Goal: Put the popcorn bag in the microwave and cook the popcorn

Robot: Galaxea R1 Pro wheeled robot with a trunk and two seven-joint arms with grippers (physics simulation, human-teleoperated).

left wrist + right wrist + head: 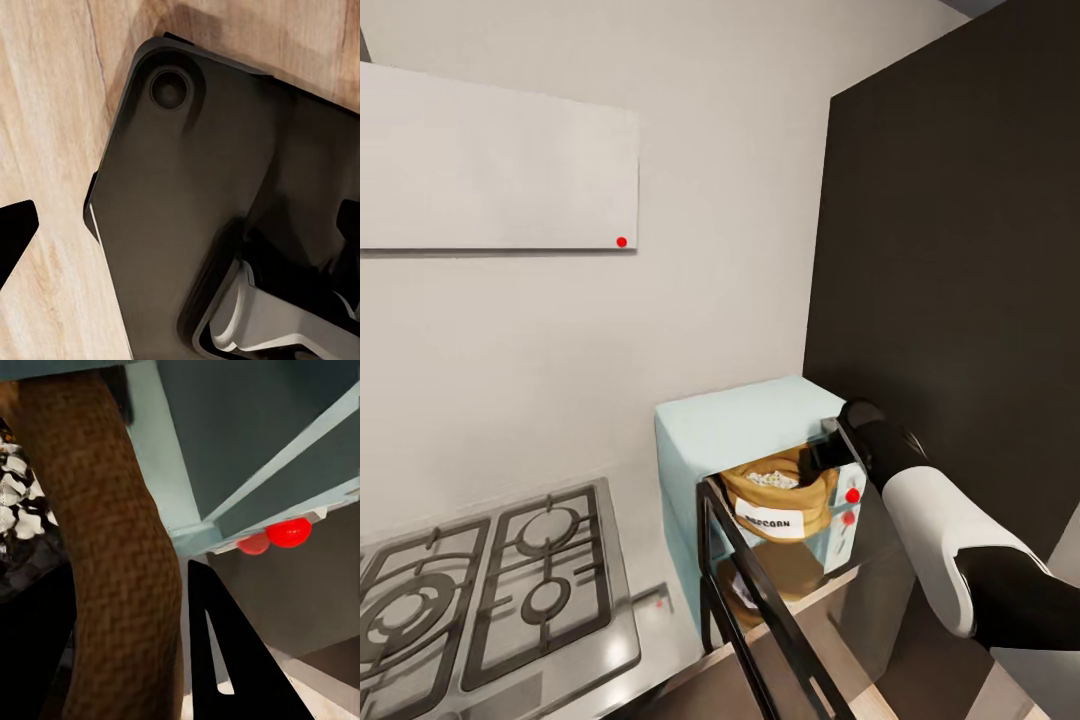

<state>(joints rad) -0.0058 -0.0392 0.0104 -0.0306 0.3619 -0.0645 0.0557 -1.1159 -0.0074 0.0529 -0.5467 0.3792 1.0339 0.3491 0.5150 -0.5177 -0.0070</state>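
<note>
The mint-blue microwave (745, 425) stands on the countertop (650, 625) against the wall. Its black-framed glass door (755, 590) hangs open toward me. The tan popcorn bag (780, 505) sits upright inside the cavity, label facing out, with whitish popcorn (770, 479) in its mouth. My right gripper (822, 455) reaches in from the right at the bag's rim. In the right wrist view the rolled rim (105, 510) runs between the two black fingers (225, 645) of the right gripper (127, 592), which is shut on it; popcorn (19, 510) shows beside it. My left gripper (180, 232) hangs open over the floor.
A steel gas hob (490, 590) lies left of the microwave, under the white hood (500, 160). A tall dark cabinet (960, 250) rises right behind my right arm. Two red dots (852, 495) mark the microwave's front. Below the left wrist are my dark base (187, 187) and wood floor (45, 112).
</note>
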